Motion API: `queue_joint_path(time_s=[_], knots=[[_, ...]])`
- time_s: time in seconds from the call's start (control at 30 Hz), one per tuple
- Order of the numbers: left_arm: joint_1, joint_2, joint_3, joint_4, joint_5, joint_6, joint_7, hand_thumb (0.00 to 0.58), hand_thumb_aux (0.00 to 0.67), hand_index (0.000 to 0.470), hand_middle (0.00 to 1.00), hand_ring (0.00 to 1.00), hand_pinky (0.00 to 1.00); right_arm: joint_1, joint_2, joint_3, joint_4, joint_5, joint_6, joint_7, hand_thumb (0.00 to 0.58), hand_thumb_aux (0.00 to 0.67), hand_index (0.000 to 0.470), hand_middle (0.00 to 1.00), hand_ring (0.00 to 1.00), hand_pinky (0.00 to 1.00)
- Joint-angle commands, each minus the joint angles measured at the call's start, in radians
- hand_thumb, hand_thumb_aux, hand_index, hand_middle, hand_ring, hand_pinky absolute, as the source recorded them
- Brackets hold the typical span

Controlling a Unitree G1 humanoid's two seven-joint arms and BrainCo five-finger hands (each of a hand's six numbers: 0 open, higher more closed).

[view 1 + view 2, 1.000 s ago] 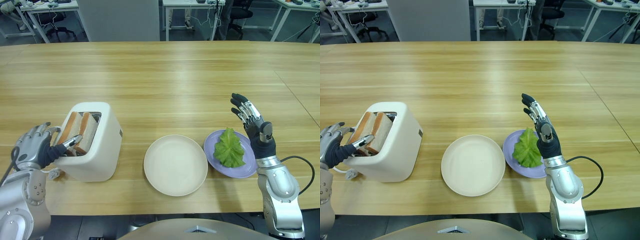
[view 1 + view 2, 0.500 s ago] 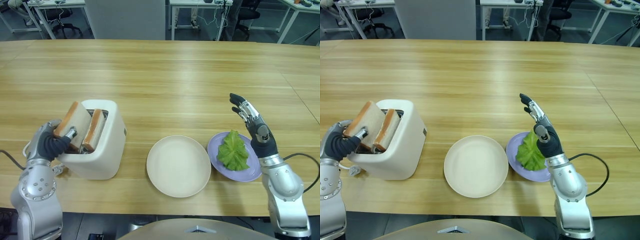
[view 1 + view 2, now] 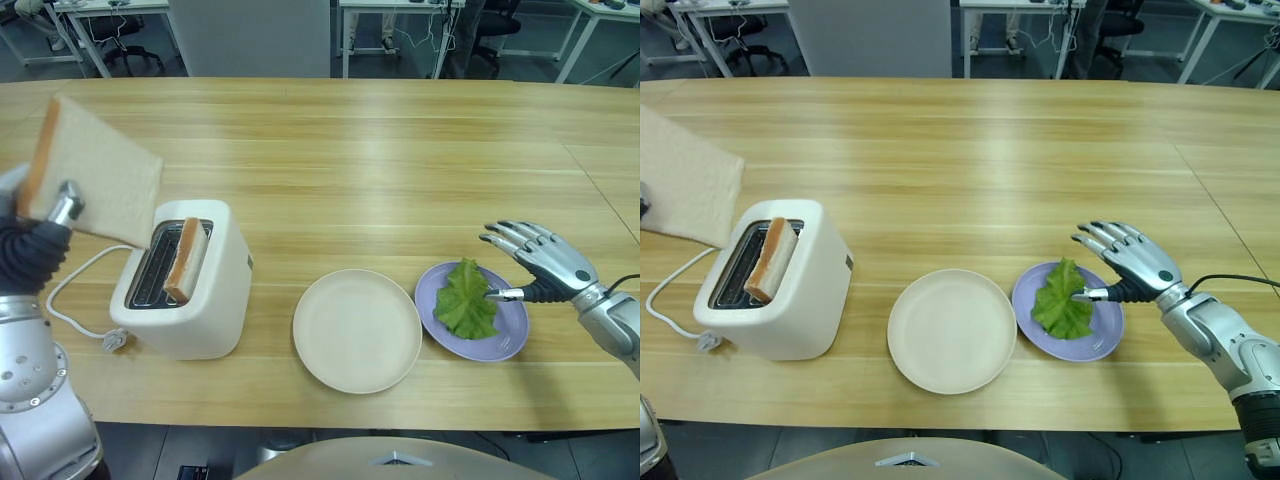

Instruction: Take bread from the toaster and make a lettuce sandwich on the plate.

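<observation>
A white toaster (image 3: 195, 300) stands at the table's left with one bread slice (image 3: 184, 261) upright in its right slot. My left hand (image 3: 35, 235) is raised above and left of the toaster, shut on a second bread slice (image 3: 95, 175) held tilted in the air. A cream plate (image 3: 357, 329) lies bare at the front centre. To its right a purple plate (image 3: 505, 338) holds a lettuce leaf (image 3: 467, 299). My right hand (image 3: 545, 266) hovers palm down over that plate's right side, fingers spread, a fingertip close to the leaf.
The toaster's white cord (image 3: 75, 300) loops on the table to its left. Bare wooden tabletop (image 3: 350, 170) stretches behind the plates. Desks and chairs stand in the room beyond the far edge.
My left hand has lifted one bread slice up out of the toaster. My right hand has dropped from upright to palm down over the lettuce plate.
</observation>
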Motion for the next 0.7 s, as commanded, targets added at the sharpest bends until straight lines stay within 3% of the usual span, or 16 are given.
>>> queue_joint_path(time_s=[0.03,0.17,0.3,0.33,0.37,0.4,0.43,0.47,0.5,0.53,0.7], knots=[[-0.081,0.041,-0.023,-0.115,-0.079,0.076,-0.047,0.580,0.670,0.460,1.00,1.00,1.00,-0.067,-0.004,0.125,0.195,-0.109,-0.051,-0.153,0.000,0.000,0.000,0.00,0.00,0.00],[-0.162,0.052,-0.169,-0.198,-0.146,0.185,-0.088,0.580,0.670,0.460,1.00,1.00,1.00,-0.143,0.018,0.235,0.357,-0.161,-0.071,-0.278,0.000,0.000,0.000,0.00,0.00,0.00],[-0.151,0.038,-0.418,-0.209,-0.136,0.252,-0.110,0.580,0.670,0.460,1.00,1.00,1.00,-0.206,0.048,0.320,0.439,-0.185,-0.081,-0.348,0.023,0.013,0.009,0.00,0.00,0.00],[-0.135,0.041,-0.488,-0.205,-0.120,0.260,-0.116,0.580,0.670,0.460,1.00,1.00,1.00,-0.220,0.055,0.337,0.451,-0.188,-0.081,-0.359,0.108,0.066,0.045,0.00,0.00,0.00],[-0.118,0.040,-0.556,-0.195,-0.098,0.263,-0.115,0.580,0.670,0.460,1.00,1.00,1.00,-0.234,0.063,0.353,0.464,-0.191,-0.080,-0.369,0.136,0.084,0.058,0.00,0.00,0.00],[-0.099,0.046,-0.619,-0.183,-0.079,0.267,-0.120,0.580,0.670,0.460,1.00,1.00,1.00,-0.247,0.069,0.368,0.478,-0.196,-0.080,-0.380,0.316,0.218,0.150,0.00,0.00,0.00],[-0.079,0.055,-0.685,-0.165,-0.057,0.261,-0.127,0.580,0.670,0.460,1.00,1.00,1.00,-0.258,0.074,0.381,0.488,-0.196,-0.080,-0.387,0.445,0.347,0.238,0.00,0.00,0.00],[-0.062,0.058,-0.737,-0.147,-0.034,0.253,-0.125,0.580,0.670,0.460,1.00,1.00,1.00,-0.266,0.077,0.392,0.494,-0.195,-0.083,-0.393,0.501,0.423,0.290,0.00,0.00,0.00],[-0.048,0.060,-0.782,-0.128,-0.017,0.247,-0.126,0.580,0.670,0.460,1.00,1.00,1.00,-0.274,0.078,0.402,0.498,-0.194,-0.085,-0.401,0.563,0.554,0.381,0.00,0.00,0.00],[-0.030,0.068,-0.831,-0.099,0.004,0.235,-0.130,0.580,0.670,0.460,1.00,1.00,1.00,-0.280,0.079,0.411,0.498,-0.192,-0.088,-0.407,0.580,0.670,0.460,0.00,0.00,0.00],[0.001,0.089,-0.994,0.044,0.099,0.176,-0.139,0.580,0.670,0.460,1.00,1.00,1.00,-0.290,0.067,0.430,0.471,-0.168,-0.104,-0.422,0.580,0.670,0.460,0.00,0.00,0.00]])
